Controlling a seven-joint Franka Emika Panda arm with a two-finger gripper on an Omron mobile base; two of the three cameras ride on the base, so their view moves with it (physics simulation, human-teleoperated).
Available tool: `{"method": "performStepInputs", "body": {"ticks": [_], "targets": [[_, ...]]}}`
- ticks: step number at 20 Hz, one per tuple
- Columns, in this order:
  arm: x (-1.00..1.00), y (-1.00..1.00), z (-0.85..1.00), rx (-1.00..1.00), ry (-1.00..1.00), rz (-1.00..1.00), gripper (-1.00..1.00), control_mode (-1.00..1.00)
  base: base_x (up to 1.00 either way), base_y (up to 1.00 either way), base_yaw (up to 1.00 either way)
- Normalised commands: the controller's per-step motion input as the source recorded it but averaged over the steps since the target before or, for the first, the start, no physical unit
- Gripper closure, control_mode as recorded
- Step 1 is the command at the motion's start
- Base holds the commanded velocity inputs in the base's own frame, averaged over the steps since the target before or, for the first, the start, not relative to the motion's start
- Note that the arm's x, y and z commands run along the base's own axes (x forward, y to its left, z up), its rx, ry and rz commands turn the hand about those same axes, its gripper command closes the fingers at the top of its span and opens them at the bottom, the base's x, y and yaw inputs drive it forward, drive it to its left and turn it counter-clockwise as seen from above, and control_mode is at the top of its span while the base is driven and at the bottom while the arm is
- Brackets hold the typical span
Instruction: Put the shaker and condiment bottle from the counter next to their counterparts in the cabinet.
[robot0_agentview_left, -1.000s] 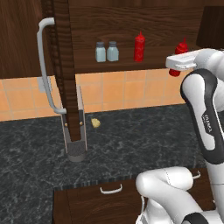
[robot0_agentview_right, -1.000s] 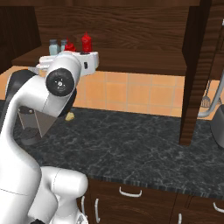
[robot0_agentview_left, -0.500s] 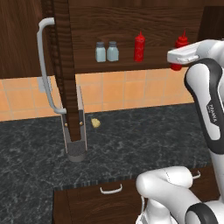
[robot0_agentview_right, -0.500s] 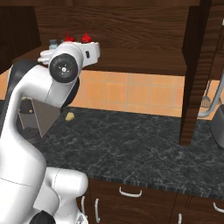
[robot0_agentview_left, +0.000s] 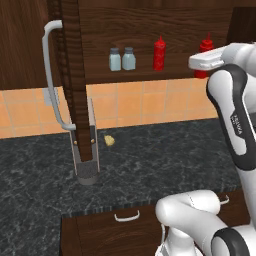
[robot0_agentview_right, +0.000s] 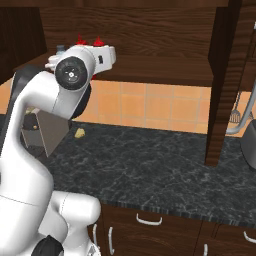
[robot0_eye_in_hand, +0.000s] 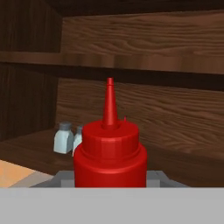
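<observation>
In the left base view, the open cabinet (robot0_agentview_left: 165, 30) is seen above the dark marbled worktop (robot0_agentview_left: 150, 165), its door (robot0_agentview_left: 72, 75) swung out edge-on with a long curved grey handle (robot0_agentview_left: 52, 75). On the cabinet shelf two pale capped shakers (robot0_agentview_left: 122, 59) stand touching side by side, and a red squeeze bottle (robot0_agentview_left: 159, 54) stands upright to their right, a little apart from them. Further right, a second red condiment bottle (robot0_agentview_left: 205, 50) is seen at shelf height, directly behind the white hand of the arm; its middle is hidden by the hand, and its lower part shows below the hand. A small yellowish piece (robot0_agentview_left: 108, 141) lies on the worktop near the tiled wall. In the right base view, the arm's hand is raised to the shelf edge, and two red nozzle tips (robot0_agentview_right: 88, 40) show just above it, with a grey shaker cap (robot0_agentview_right: 60, 48) to their left. In the hand view, the condiment bottle (robot0_eye_in_hand: 110, 153) stands upright and close at the centre, flanked low down by grey parts on both sides. The gripper (robot0_eye_in_hand: 110, 179) is masked at the bottom, so how far apart the fingers stand, and whether they are clamped on the bottle, cannot be told. The shakers (robot0_eye_in_hand: 65, 138) are seen behind the bottle to the left, on the shelf.
</observation>
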Motion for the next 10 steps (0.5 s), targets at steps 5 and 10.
{"method": "performStepInputs", "body": {"ticks": [5,10], "targets": [[0.19,0.00,-0.04,0.00,0.00,-0.03,1.00,-1.00,0.00,0.00,0.00],[0.20,0.00,-0.18,0.00,0.00,0.00,1.00,-1.00,0.00,0.00,0.00]]}}
